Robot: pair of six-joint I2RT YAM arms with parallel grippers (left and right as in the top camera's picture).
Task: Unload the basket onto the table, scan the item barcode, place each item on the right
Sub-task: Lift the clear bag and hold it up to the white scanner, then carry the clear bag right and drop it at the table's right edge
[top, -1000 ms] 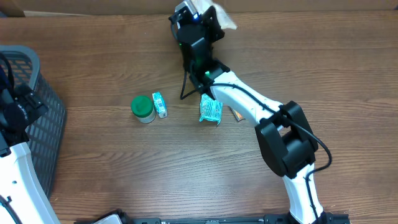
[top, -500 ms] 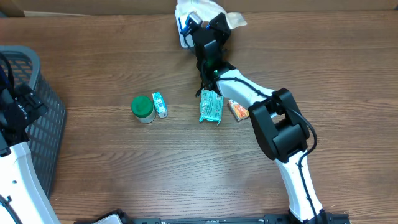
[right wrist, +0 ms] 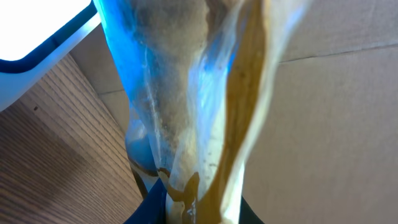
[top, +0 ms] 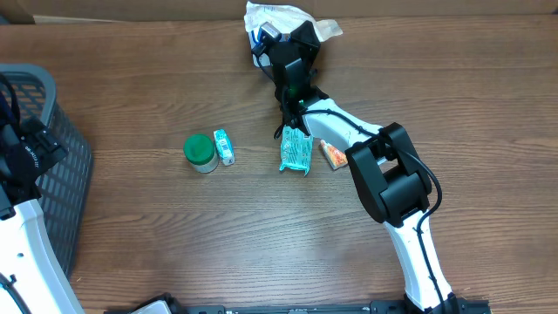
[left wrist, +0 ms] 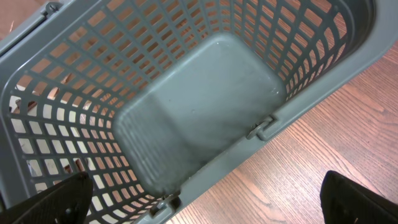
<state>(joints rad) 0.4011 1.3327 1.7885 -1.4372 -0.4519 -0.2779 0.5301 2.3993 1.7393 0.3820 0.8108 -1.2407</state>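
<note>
Wood-grain tabletop filled the overhead view, with a cardboard wall along its far edge. At that far edge, right of centre, the right pincer was closed narrow on the near end of a clear bag with tan contents. The bag's long axis ran straight out from the jaws, away toward the wall. In the wrist view a bright white, blue-rimmed panel, probably the scanner, sat just left of the bag, which glowed blue. The barcode face likely needed turning leftward. The left pincer stood wide and empty over a grey basket at the far left, well apart.
</note>
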